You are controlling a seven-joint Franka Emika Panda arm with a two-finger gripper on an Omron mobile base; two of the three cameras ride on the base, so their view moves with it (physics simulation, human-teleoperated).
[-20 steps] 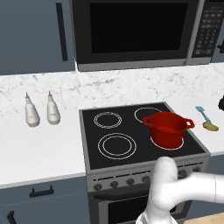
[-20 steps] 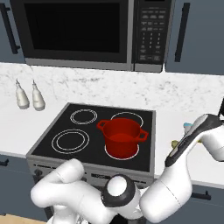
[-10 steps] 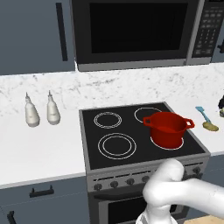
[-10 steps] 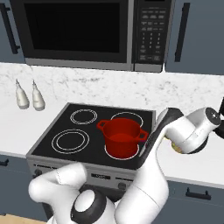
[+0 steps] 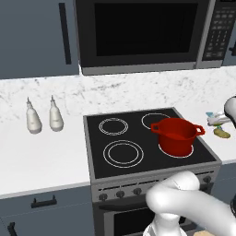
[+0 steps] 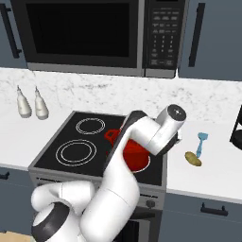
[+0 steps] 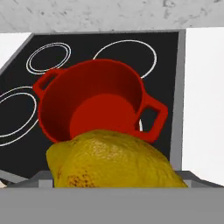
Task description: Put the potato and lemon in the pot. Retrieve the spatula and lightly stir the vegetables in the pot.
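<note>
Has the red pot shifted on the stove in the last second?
No. The pot sits over the same front right burner of the stove as before, beside the two left rings.

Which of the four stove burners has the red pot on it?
The front right burner: the red pot stands on it, while the other three are bare.

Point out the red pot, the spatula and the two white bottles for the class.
red pot (image 5: pixel 176 137): left base view, outer front wall.
spatula (image 6: pixel 202 143): right base view, blue handle on the counter.
white bottles (image 5: pixel 33 120): left base view, body of the left bottle.
</note>
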